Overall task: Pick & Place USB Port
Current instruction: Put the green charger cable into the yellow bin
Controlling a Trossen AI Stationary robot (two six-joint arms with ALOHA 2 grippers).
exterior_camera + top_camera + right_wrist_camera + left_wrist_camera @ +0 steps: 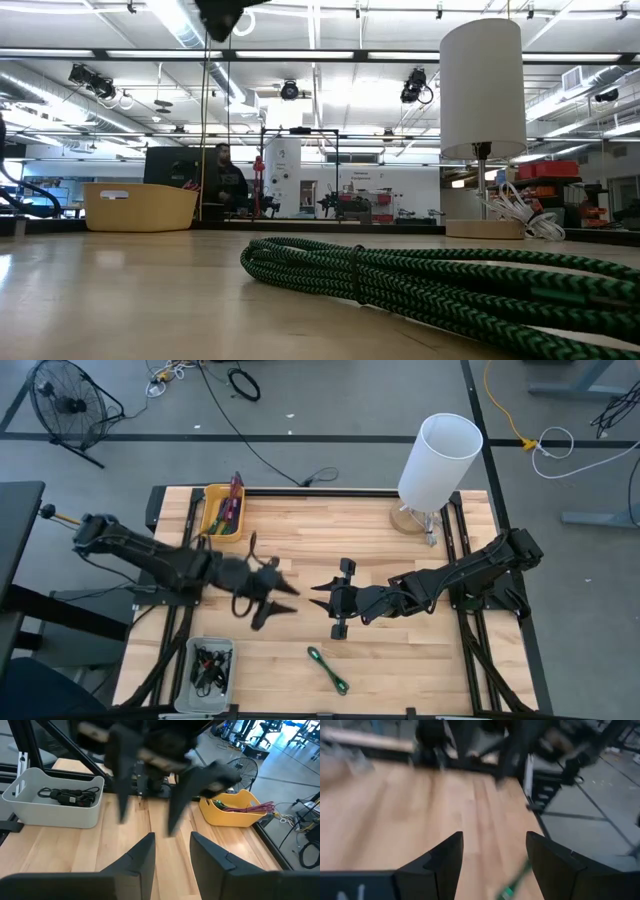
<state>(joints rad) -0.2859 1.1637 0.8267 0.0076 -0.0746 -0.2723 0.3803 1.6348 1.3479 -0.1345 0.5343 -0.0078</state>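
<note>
Jaws L: left gripper (283, 592) spread wide, nothing between the fingers (442, 860); blurred in high view, so prob mid-swing; hangs over table centre-left.
Jaws R: right gripper (322, 596) part-open, narrower gap than L, holds nothing; fingers (145, 855) point across at the L gripper; the two tips sit near, not touching.
Task thing: green cable (328, 669), braided, bundled; presumably the USB lead; lies on bare wood at the front edge, well apart from both jaws; fills the low view foreground.
Key relation: cable lies toward the front of the table from both grippers, slightly to the R-arm side; long axis runs diagonal, its far end toward centre, its near end toward front-right; R gripper looks a bit nearer, L not far off; jaws should close across the diagonal.
Bins: yellow bin (221, 512) back-left w/ red cables; grey tray (211, 665) front-left w/ black cables; which is the target, can't tell.
Other: lamp (437, 463) back-right, clear of the path.
</note>
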